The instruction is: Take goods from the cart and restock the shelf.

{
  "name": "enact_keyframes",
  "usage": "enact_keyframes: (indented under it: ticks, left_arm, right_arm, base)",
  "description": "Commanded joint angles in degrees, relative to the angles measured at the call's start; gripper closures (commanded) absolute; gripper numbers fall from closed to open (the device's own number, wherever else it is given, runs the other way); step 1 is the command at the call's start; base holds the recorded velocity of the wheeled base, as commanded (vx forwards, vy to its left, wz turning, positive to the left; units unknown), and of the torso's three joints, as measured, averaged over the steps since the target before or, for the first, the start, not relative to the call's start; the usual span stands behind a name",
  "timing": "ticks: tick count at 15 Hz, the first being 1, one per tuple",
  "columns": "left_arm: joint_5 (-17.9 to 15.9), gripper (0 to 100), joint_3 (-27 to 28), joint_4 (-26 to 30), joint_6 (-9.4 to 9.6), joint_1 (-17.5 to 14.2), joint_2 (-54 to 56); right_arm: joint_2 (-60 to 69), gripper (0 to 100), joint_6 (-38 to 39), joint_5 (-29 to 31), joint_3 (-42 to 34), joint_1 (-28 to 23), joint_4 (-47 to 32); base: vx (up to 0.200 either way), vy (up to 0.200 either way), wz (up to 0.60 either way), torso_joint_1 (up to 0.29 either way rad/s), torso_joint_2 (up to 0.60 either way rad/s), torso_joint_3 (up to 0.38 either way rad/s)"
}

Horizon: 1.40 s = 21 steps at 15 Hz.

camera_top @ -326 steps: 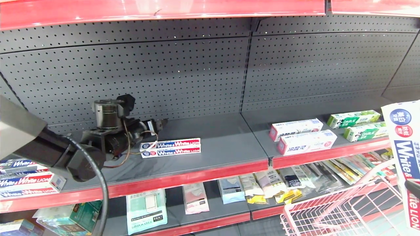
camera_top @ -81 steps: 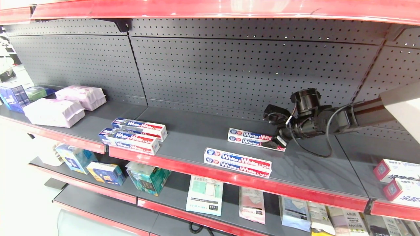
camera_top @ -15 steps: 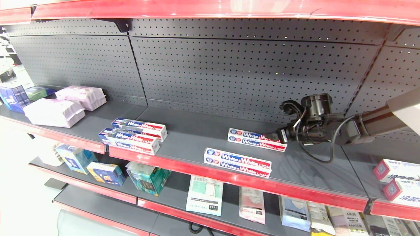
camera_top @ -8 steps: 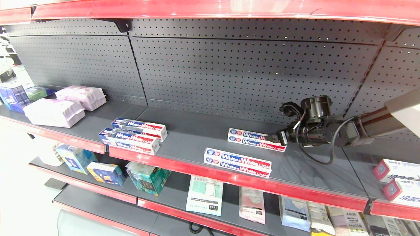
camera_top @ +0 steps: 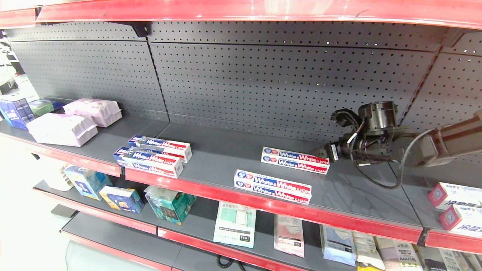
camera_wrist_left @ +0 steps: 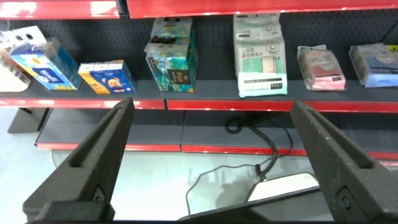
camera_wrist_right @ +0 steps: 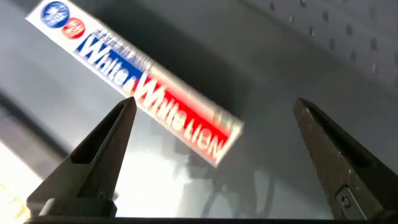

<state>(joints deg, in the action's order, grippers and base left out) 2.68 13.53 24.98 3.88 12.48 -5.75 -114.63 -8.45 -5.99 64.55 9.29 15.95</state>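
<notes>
- The right hand (camera_top: 324, 152) is at centre right of the head view, low over the grey shelf (camera_top: 226, 148). It is just off the right end of a toothpaste box (camera_top: 295, 160).
- In the right wrist view the right hand (camera_wrist_right: 214, 165) is released. Its two dark fingers (camera_wrist_right: 93, 165) stand wide apart with nothing between them.
- There the toothpaste box (camera_wrist_right: 140, 84) lies flat on the shelf beyond the fingertips, apart from them.
- A second toothpaste box (camera_top: 272, 186) lies lower in the head view, slightly left of the first. It is near the shelf's red front edge (camera_top: 211, 190), and the two boxes do not touch.
- Left of centre lie two more toothpaste boxes, a rear one (camera_top: 159, 147) and a front one (camera_top: 148, 162). They lie close together, and the front one reaches the shelf's edge.
- At the far left of the frame two pink packs (camera_top: 62, 128) rest on the same shelf level, with blue boxes (camera_top: 14, 111) beyond them at the picture's edge.
- At lower right, white boxes with pink ends (camera_top: 455, 195) sit on the next shelf section.
- The left hand (camera_wrist_left: 211, 165) is released and empty, its fingers spread wide.
- Past the left hand the lower shelves carry a teal box (camera_wrist_left: 172, 56) and a green and white pack (camera_wrist_left: 260, 56), and a black cable (camera_wrist_left: 249, 165) lies on the pale floor.
- The same green and white pack (camera_top: 234, 224) shows at bottom centre of the head view, under the toothpaste shelf.
</notes>
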Motion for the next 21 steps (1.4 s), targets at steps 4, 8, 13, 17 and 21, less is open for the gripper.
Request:
enact_keyframes:
  ticks: [4, 8, 13, 17, 21]
  left_arm:
    - [0.39, 0, 0.0, -0.02, -0.98, 0.0, -0.05]
    - [-0.13, 0, -0.08, -0.02, -2.56, 0.0, -0.05]
    - [-0.22, 0, -0.26, -0.02, -2.65, 0.0, -0.05]
    - [-0.13, 0, -0.26, -0.02, -2.73, 0.0, -0.05]
    - [-0.13, 0, -0.26, -0.11, -2.73, 0.0, -0.05]
  right_arm:
    - [15.4, 0, 5.11, 5.99, -21.75, 1.87, 16.22]
    - [26.47, 0, 5.2, 8.36, -33.7, 4.95, 21.06]
    - [49.33, 0, 4.05, 12.14, -49.08, 9.17, 21.41]
    - [78.42, 0, 3.35, 13.37, -64.55, 4.86, 18.68]
    - [109.18, 0, 3.35, 15.48, -63.93, -4.02, -11.29]
  base:
    - [0.0, 0.0, 0.0, 0.0, 0.0, 0.0]
    - [0.0, 0.0, 0.0, 0.0, 0.0, 0.0]
    - [0.0, 0.0, 0.0, 0.0, 0.0, 0.0]
    - [0.0, 0.0, 0.0, 0.0, 0.0, 0.0]
    - [0.0, 0.0, 0.0, 0.0, 0.0, 0.0]
